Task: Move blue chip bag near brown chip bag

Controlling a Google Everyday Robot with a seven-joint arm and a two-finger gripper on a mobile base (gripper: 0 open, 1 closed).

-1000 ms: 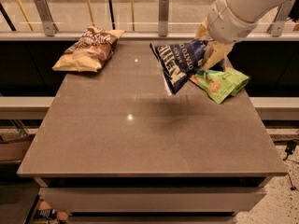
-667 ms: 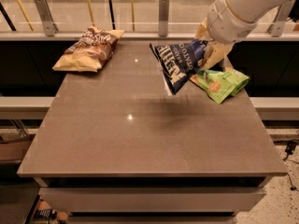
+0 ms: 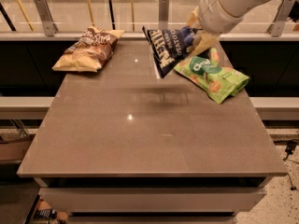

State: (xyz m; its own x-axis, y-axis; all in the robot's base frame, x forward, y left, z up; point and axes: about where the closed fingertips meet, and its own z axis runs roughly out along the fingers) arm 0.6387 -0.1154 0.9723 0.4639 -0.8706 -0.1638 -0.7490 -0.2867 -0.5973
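Clamping blue chip bag (image 3: 169,50) aloft, far-right jaws

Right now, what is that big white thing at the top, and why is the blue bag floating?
The big white thing is a robot's arm. At its end is the gripper, a two-finger hand, near the table's far right side. It pinches the blue chip bag, so the bag hangs above the table, with its shadow underneath. The one picture comes from a camera looking down at the table from the front. The brown chip bag lies at the far left corner. A green bag lies on the right.
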